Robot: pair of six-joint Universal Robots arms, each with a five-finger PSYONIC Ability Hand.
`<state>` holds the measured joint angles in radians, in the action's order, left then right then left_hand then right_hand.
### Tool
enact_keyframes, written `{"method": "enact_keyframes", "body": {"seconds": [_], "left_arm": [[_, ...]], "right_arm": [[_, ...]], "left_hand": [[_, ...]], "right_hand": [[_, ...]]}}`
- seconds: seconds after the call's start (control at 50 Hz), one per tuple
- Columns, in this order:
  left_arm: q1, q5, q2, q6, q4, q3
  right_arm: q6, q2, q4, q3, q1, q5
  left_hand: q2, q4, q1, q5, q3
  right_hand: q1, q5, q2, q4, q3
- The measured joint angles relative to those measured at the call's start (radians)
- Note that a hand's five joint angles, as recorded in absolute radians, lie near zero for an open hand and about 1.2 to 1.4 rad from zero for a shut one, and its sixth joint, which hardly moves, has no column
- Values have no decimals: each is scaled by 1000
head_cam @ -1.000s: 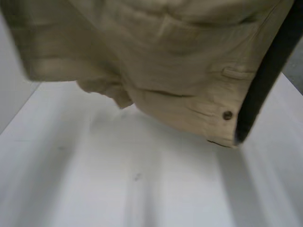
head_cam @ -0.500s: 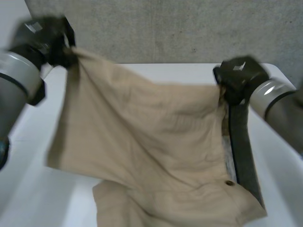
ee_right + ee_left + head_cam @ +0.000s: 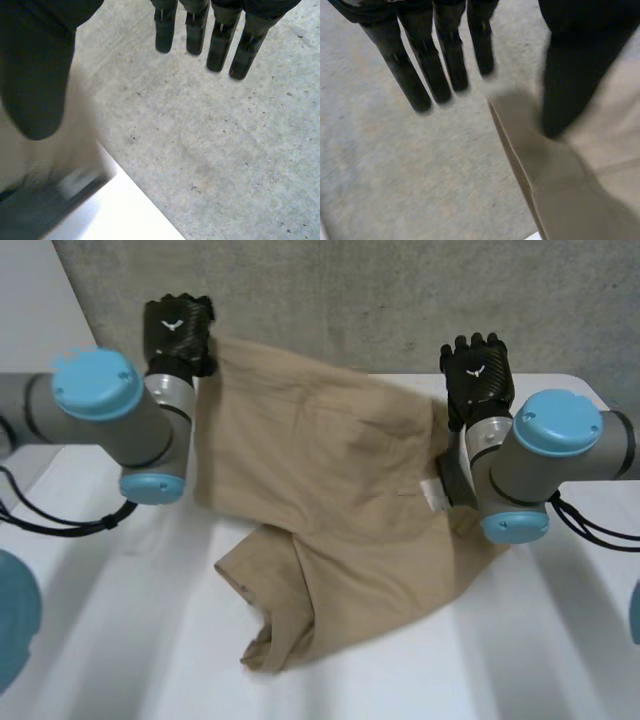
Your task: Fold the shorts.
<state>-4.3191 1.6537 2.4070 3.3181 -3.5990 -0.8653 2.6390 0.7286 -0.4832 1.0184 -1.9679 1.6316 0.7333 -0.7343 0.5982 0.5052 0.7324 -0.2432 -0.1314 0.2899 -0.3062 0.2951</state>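
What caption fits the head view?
Rumpled tan shorts between the left robot hand and right robot hand, over a white table.

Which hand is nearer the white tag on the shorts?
Right. The right hand is at the raised edge of the shorts just beyond the white tag; the left hand is at the opposite raised corner, across the cloth.

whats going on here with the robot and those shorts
The robot is handling tan shorts on the white table. The left hand and right hand sit at the shorts' far corners, fingers straight, not gripping the cloth. The near part lies rumpled, with no neat fold made yet.
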Motion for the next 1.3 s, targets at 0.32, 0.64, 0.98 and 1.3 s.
{"method": "enact_keyframes", "body": {"seconds": [0.32,0.64,0.98,1.3], "left_arm": [[27,-19,-101,154,-73,-254],[156,-8,-493,53,235,-705],[325,-9,-629,-275,450,-936],[306,71,-520,-256,415,-944]], "right_arm": [[-21,260,206,219,58,-129],[-135,464,566,480,226,-474],[-430,472,683,673,357,-692],[-411,366,508,656,347,-717]], "left_hand": [[-533,532,-405,-460,-523],[-529,529,-400,-459,-521],[-286,283,-149,-224,-284],[-286,280,-149,-222,-284]], "right_hand": [[41,62,-71,74,-82],[38,59,-63,71,-71],[-415,-445,484,-472,482],[-280,-290,320,-281,292]]}}
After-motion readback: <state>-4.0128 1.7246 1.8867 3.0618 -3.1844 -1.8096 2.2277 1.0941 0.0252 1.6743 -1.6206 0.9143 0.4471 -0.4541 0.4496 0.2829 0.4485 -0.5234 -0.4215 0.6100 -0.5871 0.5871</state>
